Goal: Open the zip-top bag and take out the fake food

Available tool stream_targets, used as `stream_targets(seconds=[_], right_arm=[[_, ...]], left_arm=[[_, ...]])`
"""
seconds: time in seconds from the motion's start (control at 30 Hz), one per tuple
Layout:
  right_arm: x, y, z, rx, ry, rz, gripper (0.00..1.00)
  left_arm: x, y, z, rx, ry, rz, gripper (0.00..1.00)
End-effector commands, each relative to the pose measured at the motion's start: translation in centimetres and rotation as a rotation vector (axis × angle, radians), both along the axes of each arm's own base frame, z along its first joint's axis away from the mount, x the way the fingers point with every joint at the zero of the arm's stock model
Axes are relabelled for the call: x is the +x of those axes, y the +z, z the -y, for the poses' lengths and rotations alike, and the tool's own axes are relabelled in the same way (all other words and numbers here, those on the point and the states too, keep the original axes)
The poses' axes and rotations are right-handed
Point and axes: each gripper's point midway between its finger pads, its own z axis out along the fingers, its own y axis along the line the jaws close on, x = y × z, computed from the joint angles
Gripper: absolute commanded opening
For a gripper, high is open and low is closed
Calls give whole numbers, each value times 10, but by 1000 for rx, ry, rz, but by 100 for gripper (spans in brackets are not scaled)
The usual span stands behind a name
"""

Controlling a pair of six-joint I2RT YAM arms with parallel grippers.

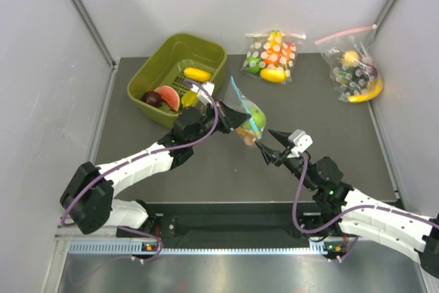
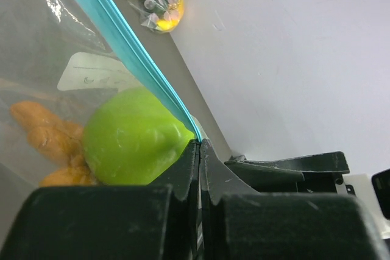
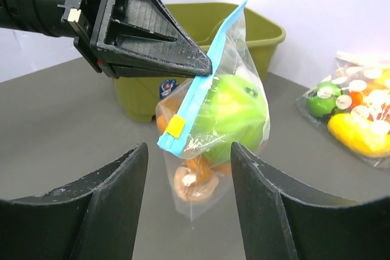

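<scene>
Two end effectors at work: one clenched, one released, with the zip-top bag (image 1: 248, 118) hanging between them, lifted off the counter (image 1: 206, 162).
Olive bin (image 1: 145, 77): at the far left, just beyond the left arm's wrist. A wide swing of that arm could knock it.
Left end effector (image 1: 232, 116): clenched on the middle of the blue zip strip (image 3: 201, 95), jaws pressed flat together. It pinches only a short stretch, so I judge that a hard pull from the other side could drag the strip out and drop the bag.
Bag contents: the green fruit (image 3: 236, 111) bulges against the strip just below the pinch, and the orange pieces (image 3: 192, 181) sag at the bottom. All the weight hangs from near the strip's middle, so the bag slants and is harder to line up on.
Yellow slider (image 3: 175, 127): at the lower end of the strip, facing the right wrist camera. I cannot tell whether the seal is parted anywhere.
Right end effector (image 1: 266, 146): released, jaws apart either side of the bag's lower half, grasping nothing. Closing here risks catching film or fruit instead of the slider, which would crumple the bag rather than unzip it.
Dotted bags (image 1: 271, 56): at the back right, well apart from the action, so little hazard.
</scene>
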Motion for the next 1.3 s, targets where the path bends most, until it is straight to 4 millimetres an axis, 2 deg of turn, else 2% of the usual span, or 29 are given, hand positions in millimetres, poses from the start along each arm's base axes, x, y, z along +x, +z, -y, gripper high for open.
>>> stream_targets(seconds=[0.0,0.17,0.3,0.43,0.53,0.67,0.7,0.73,0.83,0.87,0.9,0.97,1.0,1.03,1.07,1.13,1.17,1.23,1.27], right_arm=[[-1,20,0,44,-10,72,57],[2,15,-7,22,-7,69,54],[3,19,-6,32,-19,94,53],[7,25,-6,21,-35,121,50],[8,27,-9,12,-33,132,38],[9,31,-12,12,-26,141,9],[8,31,-12,14,-22,140,6],[6,34,-12,23,-14,143,3],[2,39,-12,16,4,121,0],[1,39,-12,6,9,114,0],[-1,42,-12,7,19,105,0],[-6,44,-14,-24,54,78,0],[-9,45,-16,-32,73,64,0],[-15,56,-19,-34,108,66,0],[-17,43,-21,-91,131,22,0],[-25,45,-27,-119,187,-6,0],[-33,31,-32,-174,239,-49,0],[-42,26,-41,-218,316,-84,0],[-47,13,-43,-256,344,-126,0]], left_arm=[[-8,34,3,-122,-42,61,0],[-13,40,4,-152,-67,63,0],[-18,42,4,-155,-88,59,0],[-20,34,4,-140,-97,47,0],[-23,35,6,-138,-117,50,0],[-28,38,6,-129,-137,72,0],[-30,38,6,-120,-149,80,0],[-30,38,6,-99,-149,107,6],[-28,37,-1,-12,-126,172,34],[-29,45,-6,0,-110,207,50],[-28,39,-10,44,-96,206,54],[-25,51,-22,108,-41,304,68],[-24,48,-28,155,-25,317,69],[-22,53,-33,195,-4,383,70],[-23,63,-42,204,25,430,71],[-28,65,-46,253,11,534,73],[-40,68,-43,254,-55,592,73],[-49,62,-37,305,-136,688,73],[-63,57,-30,303,-231,718,73]])
